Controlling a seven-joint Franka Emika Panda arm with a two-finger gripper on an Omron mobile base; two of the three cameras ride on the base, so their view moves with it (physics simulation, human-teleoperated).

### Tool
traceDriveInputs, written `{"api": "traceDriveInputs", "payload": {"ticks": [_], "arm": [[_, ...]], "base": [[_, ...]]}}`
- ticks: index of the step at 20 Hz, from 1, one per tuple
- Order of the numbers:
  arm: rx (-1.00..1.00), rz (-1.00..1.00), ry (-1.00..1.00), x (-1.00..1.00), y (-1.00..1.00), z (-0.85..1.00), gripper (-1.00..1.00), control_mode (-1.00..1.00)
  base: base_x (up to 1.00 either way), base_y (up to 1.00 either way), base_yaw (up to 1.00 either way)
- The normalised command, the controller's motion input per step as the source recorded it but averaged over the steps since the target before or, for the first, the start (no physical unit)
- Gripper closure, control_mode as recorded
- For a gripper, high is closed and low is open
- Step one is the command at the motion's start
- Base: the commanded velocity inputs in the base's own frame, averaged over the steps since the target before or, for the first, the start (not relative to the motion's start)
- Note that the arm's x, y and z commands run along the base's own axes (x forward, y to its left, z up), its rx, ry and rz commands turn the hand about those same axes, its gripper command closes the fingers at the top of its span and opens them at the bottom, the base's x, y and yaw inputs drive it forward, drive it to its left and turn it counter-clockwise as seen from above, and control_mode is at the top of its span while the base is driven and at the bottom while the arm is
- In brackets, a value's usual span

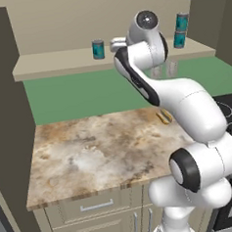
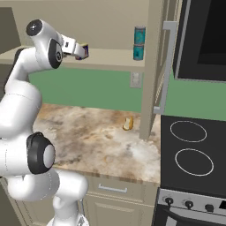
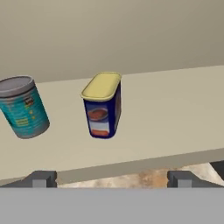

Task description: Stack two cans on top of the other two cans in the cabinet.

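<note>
A navy can point(image 3: 103, 107) with a yellow top and red label stands on the beige cabinet shelf point(image 3: 175, 109). My gripper point(image 3: 111, 178) is open just in front of it, fingers wide apart and not touching it. A single teal can point(image 3: 22, 107) with a grey top stands to its left, also seen in the left base view point(image 1: 98, 49). In the right base view the gripper point(image 2: 78, 49) reaches the navy can point(image 2: 84, 50) at the shelf's front. At the shelf's right end one teal can point(image 2: 139, 34) sits stacked on another teal can point(image 2: 139, 51).
Below the shelf lies a marbled counter point(image 1: 91, 149) with a small yellow object point(image 2: 128, 124) on it. A cabinet side panel point(image 2: 154, 66) rises right of the stacked cans. A black stove point(image 2: 190, 150) stands at the right.
</note>
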Motion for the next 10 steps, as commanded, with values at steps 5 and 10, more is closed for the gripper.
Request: {"api": "traceDriveInputs", "payload": {"ticks": [5, 10], "arm": [[0.0, 0.0, 0.0, 0.27, 0.03, -0.02, -1.0, -1.0], [0.0, 0.0, 0.0, 0.13, 0.01, -0.02, -1.0, -1.0]], "base": [[0.0, 0.0, 0.0], [0.0, 0.0, 0.0]]}}
